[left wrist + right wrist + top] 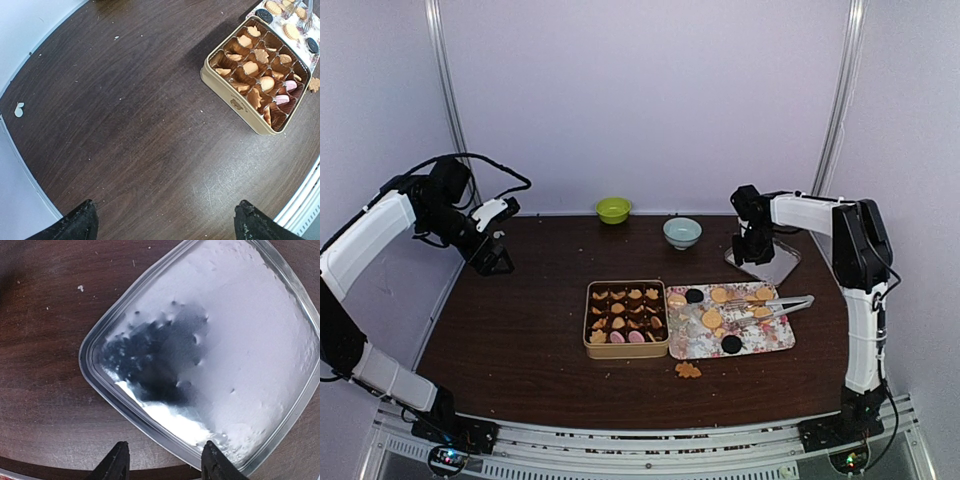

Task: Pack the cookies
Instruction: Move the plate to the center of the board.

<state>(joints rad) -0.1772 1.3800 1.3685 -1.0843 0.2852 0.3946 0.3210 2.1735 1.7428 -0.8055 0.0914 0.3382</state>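
Observation:
A tan tin [626,318] with dark paper cups holds several tan and pink cookies; it also shows in the left wrist view [235,95]. Beside it a floral tray [780,341] carries round tan cookies [711,318], two dark ones [731,344] and metal tongs [775,304]. One tan cookie [688,370] lies on the table in front of the tray. My left gripper [492,258] is open and empty, raised over the table's far left. My right gripper [753,250] is open and empty just above the edge of a shiny metal lid [220,350] at the back right.
A green bowl [613,209] and a pale blue bowl [682,232] stand at the table's back. The metal lid [770,262] lies flat behind the tray. A small pale crumb [19,109] lies near the table's left edge.

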